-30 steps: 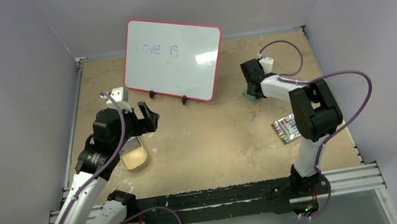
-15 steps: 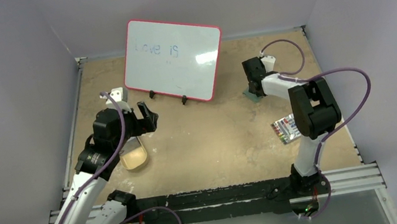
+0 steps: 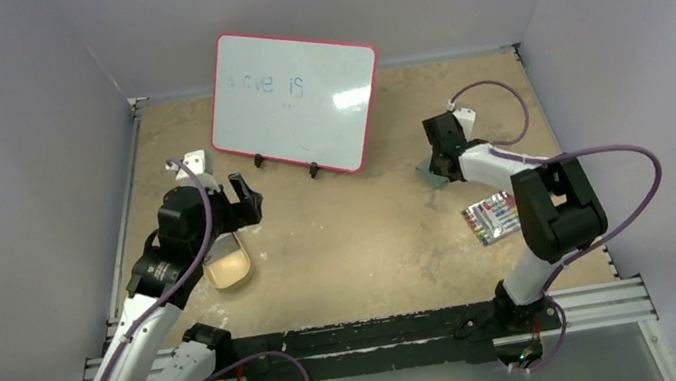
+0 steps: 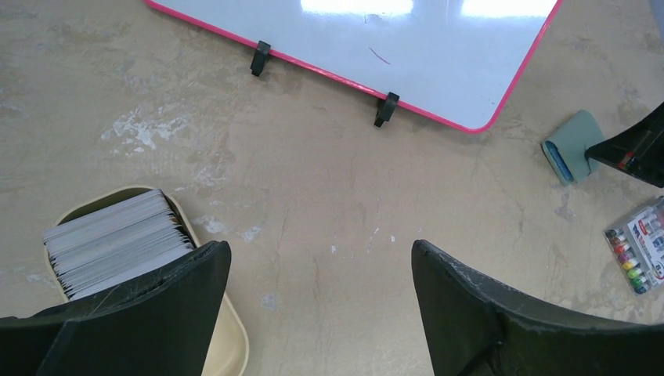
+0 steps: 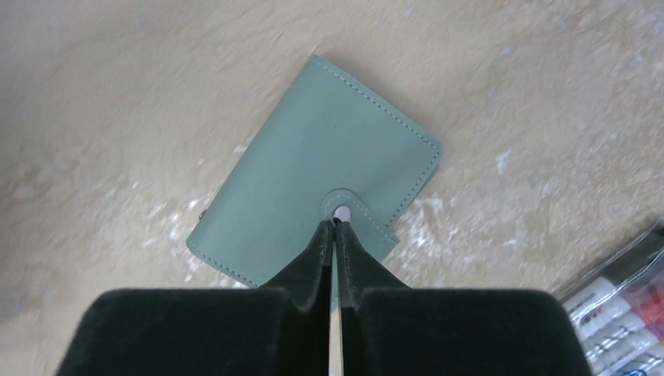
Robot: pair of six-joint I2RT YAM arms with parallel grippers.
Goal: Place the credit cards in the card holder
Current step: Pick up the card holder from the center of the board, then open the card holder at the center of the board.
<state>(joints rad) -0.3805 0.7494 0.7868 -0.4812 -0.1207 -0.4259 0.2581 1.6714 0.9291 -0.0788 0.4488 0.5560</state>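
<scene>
Right claw (image 5: 335,227) is sitting clenched at the snap (image 5: 341,212) of the card holder (image 5: 313,164), lying right of the whiteboard (image 3: 292,96); left claw (image 4: 317,262) is hanging released. Likely risk: tips slipping off that snap, leaving the holder fastened.

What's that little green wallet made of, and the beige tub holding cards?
The wallet looks like matte leather or faux leather, sage green, with stitching along its edges. Its small shiny snap is probably metal. The tub seems to be smooth cream plastic, judging by its rounded moulded rim, though that is uncertain.
</scene>
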